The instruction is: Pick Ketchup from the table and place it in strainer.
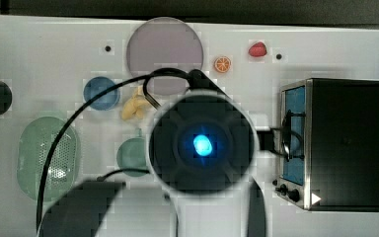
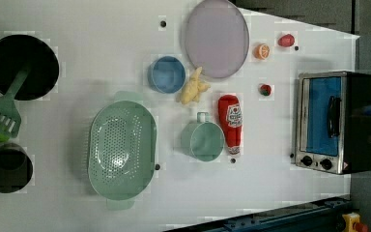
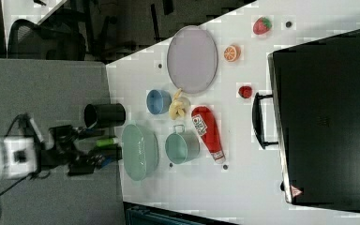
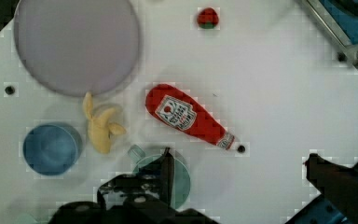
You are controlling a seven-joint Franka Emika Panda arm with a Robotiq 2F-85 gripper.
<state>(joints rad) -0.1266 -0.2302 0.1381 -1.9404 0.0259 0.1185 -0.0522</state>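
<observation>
My gripper (image 4: 235, 186) hangs wide open, holding nothing. I count one ketchup (image 2: 230, 123) lying at three o'clock of one strainer (image 2: 121, 150) and one cup (image 2: 203, 140).

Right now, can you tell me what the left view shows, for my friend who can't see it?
A red tapered ketchup bottle lies flat on a white table beside a small green cup, apart from the pale mint-green oval strainer. Around them are a blue bowl, a lilac plate and a toaster oven.

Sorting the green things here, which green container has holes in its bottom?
The strainer, the big oval mint basket with a perforated bottom. The green cup is smaller, round, solid-bottomed, with a handle.
</observation>
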